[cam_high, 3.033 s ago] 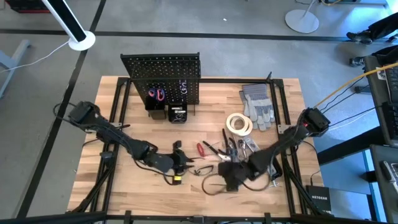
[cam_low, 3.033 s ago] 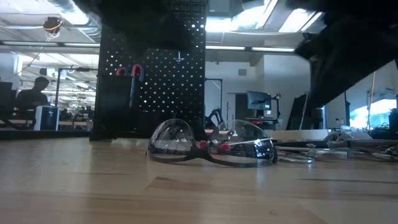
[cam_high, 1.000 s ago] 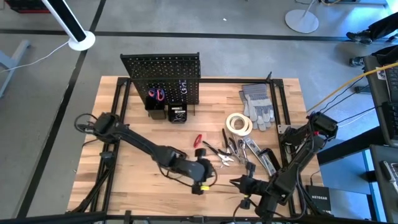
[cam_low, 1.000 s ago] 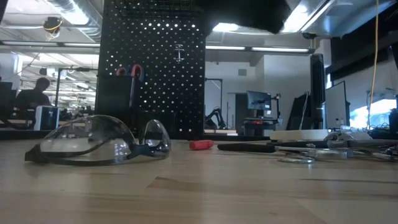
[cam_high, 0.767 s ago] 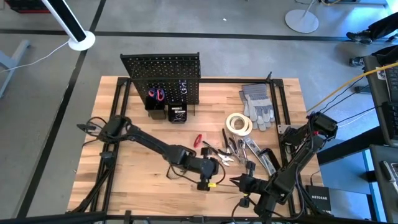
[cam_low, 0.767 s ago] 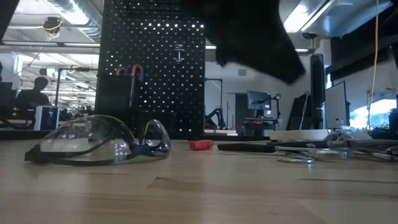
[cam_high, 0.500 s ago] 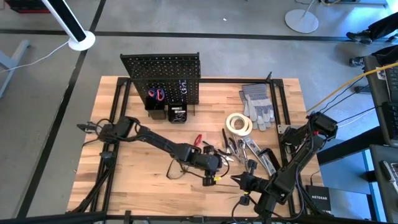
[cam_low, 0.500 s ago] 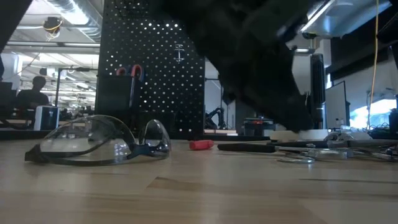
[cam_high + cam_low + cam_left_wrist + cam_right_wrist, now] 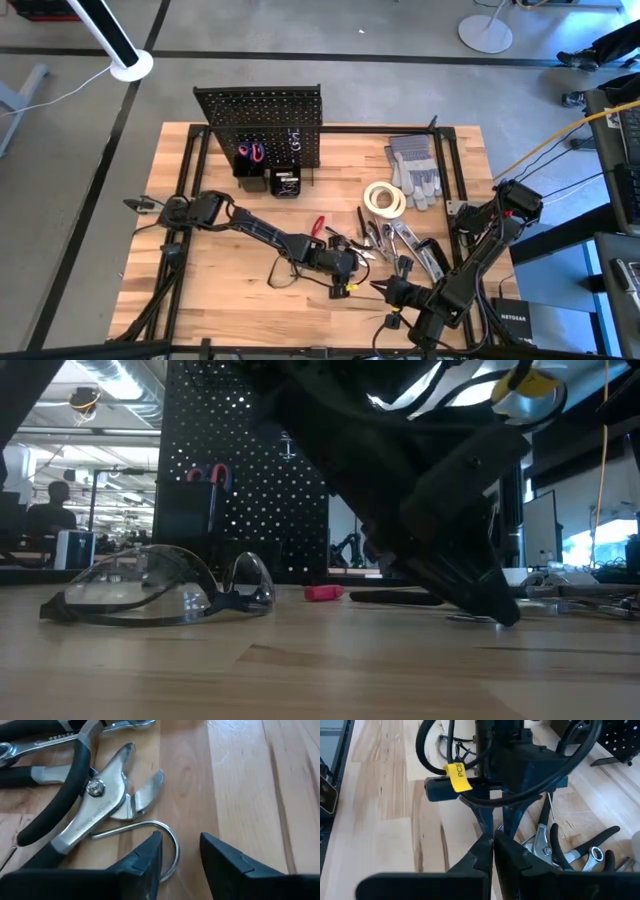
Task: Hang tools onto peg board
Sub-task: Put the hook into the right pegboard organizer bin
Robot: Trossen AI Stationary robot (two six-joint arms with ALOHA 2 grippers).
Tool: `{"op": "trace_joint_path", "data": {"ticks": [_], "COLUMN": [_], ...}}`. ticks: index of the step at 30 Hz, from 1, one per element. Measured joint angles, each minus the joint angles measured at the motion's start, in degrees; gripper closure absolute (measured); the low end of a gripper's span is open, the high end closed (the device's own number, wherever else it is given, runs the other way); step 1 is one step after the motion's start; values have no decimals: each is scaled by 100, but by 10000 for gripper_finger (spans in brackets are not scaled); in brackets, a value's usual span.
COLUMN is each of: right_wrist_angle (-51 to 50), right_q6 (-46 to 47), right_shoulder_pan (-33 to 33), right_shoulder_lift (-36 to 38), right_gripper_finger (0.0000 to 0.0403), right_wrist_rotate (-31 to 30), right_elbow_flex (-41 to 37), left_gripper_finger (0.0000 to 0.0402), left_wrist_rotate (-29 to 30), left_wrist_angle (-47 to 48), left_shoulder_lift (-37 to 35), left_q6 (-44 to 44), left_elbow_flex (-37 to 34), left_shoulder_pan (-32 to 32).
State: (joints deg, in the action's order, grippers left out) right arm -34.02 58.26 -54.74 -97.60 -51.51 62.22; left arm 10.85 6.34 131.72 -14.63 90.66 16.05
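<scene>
— Down near the middle of the table (image 9: 200,290), where was the left arm?

— It reached from the left edge across the boards, bent low, with the left gripper (image 9: 352,262) tipped down at the edge of the heap of tools (image 9: 385,240). Seen from table height, its dark fingers (image 9: 490,595) came down almost to the wood.

— And its claw?

— Apart. In the left wrist view the two fingertips (image 9: 150,852) stood either side of a thin silver wire hook (image 9: 157,837) lying flat on the wood, without pinching it. Just past the hook lay black-handled pliers (image 9: 97,802) with their silver jaws gaping.

— The right arm?

— Folded back at the near right corner, the right gripper (image 9: 385,290) aimed at the left one, its fingers pressed together on nothing.

— How did the rest look?

— The peg board (image 9: 262,125) stood upright at the far side, with pink-handled scissors (image 9: 250,152) in one of its bins. The white tape roll (image 9: 384,199) lay flat beside the grey gloves (image 9: 415,170). A red-handled tool (image 9: 319,226) lay just left of the heap. The safety glasses (image 9: 160,595) sat lenses-up on the wood in the low view, well apart from the left gripper.
</scene>
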Motion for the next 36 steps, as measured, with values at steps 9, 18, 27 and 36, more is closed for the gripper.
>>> {"op": "trace_joint_path", "data": {"ticks": [9,18,27,36], "right_wrist_angle": [-4,4,16,104], "right_q6": [0,-2,-2,-17], "right_shoulder_pan": [0,0,0,0], "right_shoulder_lift": [-4,-7,-9,-13], "right_gripper_finger": [384,384,384,384], "right_wrist_rotate": [2,-39,-39,-36], "right_elbow_flex": [-2,-2,-2,-4], "left_gripper_finger": [329,396,400,401], "left_wrist_rotate": [-83,-170,-21,294], "left_wrist_angle": [208,525,1251,2037], "left_shoulder_lift": [91,68,-197,-527], "left_q6": [4,-96,-489,-564], "left_elbow_flex": [5,5,28,3], "left_shoulder_pan": [20,146,523,714]}}
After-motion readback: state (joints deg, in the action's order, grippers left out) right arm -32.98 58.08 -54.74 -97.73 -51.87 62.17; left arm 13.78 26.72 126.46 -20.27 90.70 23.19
